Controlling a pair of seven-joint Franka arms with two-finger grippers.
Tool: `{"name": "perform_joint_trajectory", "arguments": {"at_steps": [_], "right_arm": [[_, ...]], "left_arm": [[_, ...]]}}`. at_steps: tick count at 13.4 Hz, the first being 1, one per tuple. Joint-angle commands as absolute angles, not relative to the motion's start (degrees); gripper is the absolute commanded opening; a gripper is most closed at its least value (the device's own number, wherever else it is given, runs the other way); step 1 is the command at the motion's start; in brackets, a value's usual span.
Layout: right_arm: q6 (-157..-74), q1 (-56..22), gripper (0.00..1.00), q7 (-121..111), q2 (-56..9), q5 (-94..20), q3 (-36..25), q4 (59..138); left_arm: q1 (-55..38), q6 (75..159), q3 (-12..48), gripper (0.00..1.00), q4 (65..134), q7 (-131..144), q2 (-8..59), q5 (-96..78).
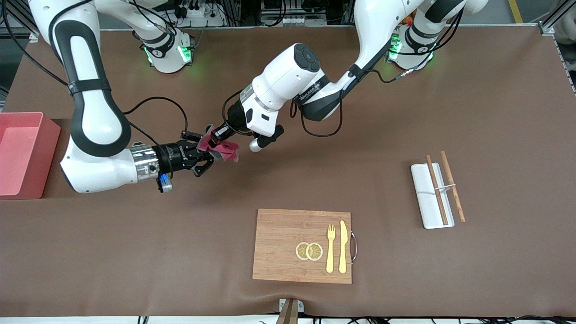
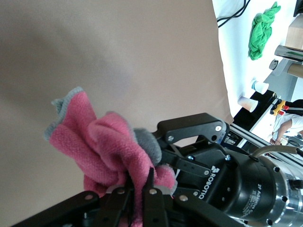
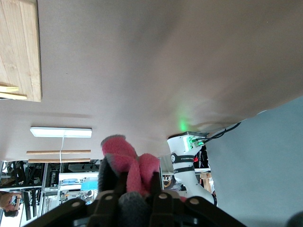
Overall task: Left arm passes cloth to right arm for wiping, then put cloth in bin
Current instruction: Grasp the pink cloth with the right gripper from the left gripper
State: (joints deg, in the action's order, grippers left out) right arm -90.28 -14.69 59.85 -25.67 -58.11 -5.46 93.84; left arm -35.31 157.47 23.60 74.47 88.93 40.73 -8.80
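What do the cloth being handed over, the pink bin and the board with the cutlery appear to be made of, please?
The cloth looks like fleecy microfibre: fuzzy pink pile, grey reverse and edging. The bin seems to be smooth moulded plastic, with an even pink colour and straight thin walls. The board looks like bamboo or wood, matt, with fine parallel grain strips and what appears to be a metal handle.
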Motion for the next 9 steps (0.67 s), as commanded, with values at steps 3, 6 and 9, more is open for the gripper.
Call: {"name": "perform_joint_trajectory", "arguments": {"at_steps": [3,6,9], "right_arm": [[-90.5,-14.9,0.0,55.0,-25.6,-58.1,-6.2,94.3],[-92.4,-14.5,0.0,52.8,-26.9,-52.5,-6.2,91.8],[-100.1,-15.2,0.0,44.6,-29.8,-43.3,-6.2,90.0]], "left_arm": [[-35.9,157.9,23.0,0.45,73.6,89.4,40.8,-9.1],[-36.3,157.2,20.7,1.0,73.7,89.2,39.1,-8.6],[-35.2,150.1,19.3,1.0,73.8,89.1,34.3,-7.3]]}}
